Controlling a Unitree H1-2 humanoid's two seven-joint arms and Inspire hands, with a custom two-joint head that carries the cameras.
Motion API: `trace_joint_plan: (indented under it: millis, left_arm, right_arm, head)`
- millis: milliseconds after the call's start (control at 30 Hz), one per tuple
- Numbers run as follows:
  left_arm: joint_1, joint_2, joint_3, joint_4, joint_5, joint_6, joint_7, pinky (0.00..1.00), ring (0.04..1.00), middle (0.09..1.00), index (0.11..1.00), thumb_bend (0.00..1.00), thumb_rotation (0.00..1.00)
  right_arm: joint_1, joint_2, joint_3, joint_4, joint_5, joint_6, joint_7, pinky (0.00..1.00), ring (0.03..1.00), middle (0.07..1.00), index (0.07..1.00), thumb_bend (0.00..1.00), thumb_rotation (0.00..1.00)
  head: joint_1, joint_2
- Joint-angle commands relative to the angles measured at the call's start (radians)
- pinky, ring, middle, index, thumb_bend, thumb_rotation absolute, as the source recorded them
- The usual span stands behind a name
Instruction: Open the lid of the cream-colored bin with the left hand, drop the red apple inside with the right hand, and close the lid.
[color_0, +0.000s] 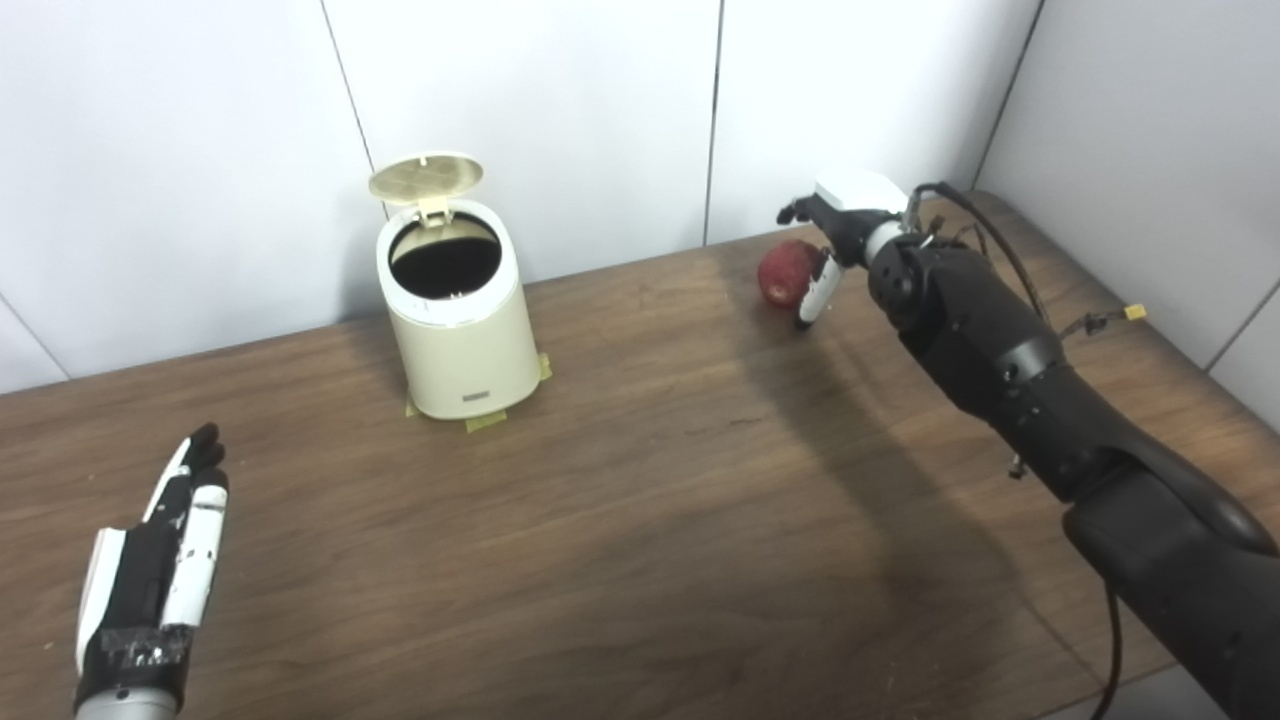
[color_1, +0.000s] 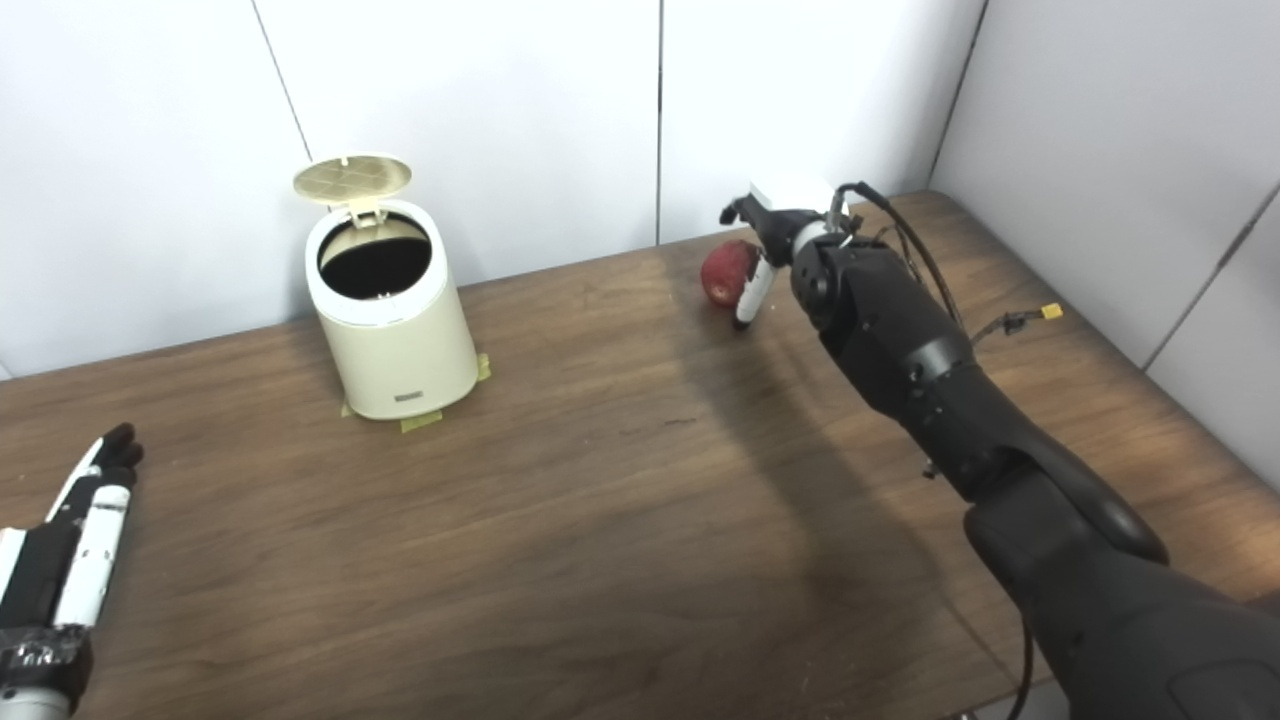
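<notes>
Bin: the cream-colored bin (color_0: 458, 320) stands upright toward the back left of the wooden table (color_0: 640, 520), close to the white wall, with bits of tape at its base.
Lid: the lid (color_0: 426, 178) is up, tipped back on its hinge, and the dark inside of the bin is open to view.
Apple: the red apple (color_0: 785, 272) sits on the table near the back edge, well apart from the bin, off to its right.
Right hand: the right hand (color_0: 835, 240) is stretched far across the table and is right at the apple, one white finger reaching down beside it and the dark fingers arching over the top; I cannot tell whether it truly grips the fruit.
Left hand: the left hand (color_0: 160, 555) is raised above the near left of the table, fingers straight and extended, holding nothing, well apart from the bin.
</notes>
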Motion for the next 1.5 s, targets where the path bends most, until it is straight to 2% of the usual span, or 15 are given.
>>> trace_joint_plan:
  millis: [0,233,400,500,600,733,867,900,933,967,1067,1200,1367,1467]
  left_arm:
    - [-0.028,0.009,0.005,-0.022,0.0,-0.01,0.011,1.0,0.981,0.957,0.981,0.3,0.98]
    - [-0.025,0.007,0.005,-0.024,-0.001,-0.008,0.008,1.0,0.979,0.958,0.991,0.3,0.98]
    - [-0.024,0.013,0.005,-0.028,-0.001,-0.009,0.006,1.0,0.985,0.959,0.99,0.3,0.97]
    - [-0.022,0.015,0.007,-0.029,0.001,-0.008,0.004,1.0,0.988,0.959,0.989,0.31,0.97]
    - [-0.022,0.014,0.008,-0.028,-0.003,-0.008,0.002,1.0,0.986,0.957,0.99,0.31,0.97]
    - [-0.021,0.011,0.009,-0.028,-0.006,-0.008,0.002,1.0,0.99,0.962,0.992,0.31,0.98]
    - [-0.022,0.009,0.007,-0.031,0.001,-0.007,0.002,1.0,0.986,0.961,0.994,0.3,0.98]
    - [-0.022,0.009,0.006,-0.032,0.004,-0.007,0.001,1.0,0.987,0.96,0.994,0.3,0.98]
    - [-0.022,0.009,0.007,-0.031,0.002,-0.007,0.001,1.0,0.987,0.959,0.994,0.3,0.98]
    - [-0.022,0.008,0.007,-0.03,0.0,-0.007,0.001,1.0,0.989,0.96,0.994,0.3,0.98]
    - [-0.022,0.006,0.006,-0.029,0.004,-0.007,0.001,1.0,0.99,0.958,0.994,0.3,0.98]
    - [-0.02,0.005,0.004,-0.029,0.002,-0.008,0.003,1.0,0.982,0.957,0.994,0.29,0.99]
    - [-0.019,0.003,0.004,-0.03,0.002,-0.007,0.003,1.0,0.982,0.958,0.994,0.28,1.0]
    - [-0.019,0.0,0.005,-0.031,0.0,-0.008,0.004,1.0,0.98,0.96,0.995,0.27,1.0]
  right_arm:
    - [-0.044,-0.014,-0.016,-0.014,0.007,-0.024,-0.045,0.66,0.747,0.773,0.79,1.0,0.13]
    - [-0.028,-0.01,-0.019,-0.009,0.037,-0.03,-0.045,0.68,0.815,0.838,0.784,1.0,0.08]
    - [-0.024,-0.002,-0.018,0.018,0.041,-0.031,-0.067,0.64,0.733,0.784,0.773,0.99,0.06]
    - [-0.019,0.007,-0.019,0.042,0.044,-0.056,-0.115,0.6,0.696,0.75,0.751,0.99,0.04]
    - [-0.02,0.012,-0.018,0.096,0.053,-0.114,-0.189,0.61,0.699,0.736,0.72,0.97,0.04]
    - [-0.02,0.02,-0.021,0.125,0.064,-0.15,-0.242,0.59,0.673,0.713,0.697,0.95,0.03]
    - [-0.008,0.024,-0.03,0.107,0.078,-0.166,-0.274,0.54,0.578,0.626,0.639,0.89,0.0]
    - [-0.004,0.023,-0.03,0.095,0.078,-0.163,-0.276,0.53,0.557,0.603,0.567,0.71,0.06]
    - [0.001,0.023,-0.033,0.08,0.077,-0.164,-0.283,0.52,0.543,0.589,0.522,0.6,0.1]
    - [0.002,0.023,-0.033,0.083,0.077,-0.17,-0.291,0.51,0.49,0.547,0.502,0.56,0.05]
    - [0.005,0.02,-0.033,0.085,0.075,-0.177,-0.298,0.49,0.445,0.513,0.474,0.52,0.0]
    - [0.012,0.021,-0.036,0.072,0.069,-0.17,-0.301,0.48,0.43,0.509,0.478,0.52,0.0]
    - [0.022,0.021,-0.047,0.054,0.073,-0.189,-0.326,0.52,0.442,0.5,0.479,0.52,0.0]
    - [0.032,0.026,-0.068,0.014,0.091,-0.207,-0.34,0.46,0.422,0.506,0.49,0.52,0.0]
  head:
    - [0.0,0.001]
    - [0.0,0.002]
    - [-0.001,0.004]
    - [-0.005,0.005]
    - [-0.004,0.006]
    - [-0.003,0.007]
    - [-0.006,0.007]
    - [-0.006,0.007]
    - [-0.006,0.007]
    - [-0.006,0.007]
    - [-0.006,0.005]
    - [-0.006,0.004]
    - [-0.002,0.002]
    - [0.003,-0.001]
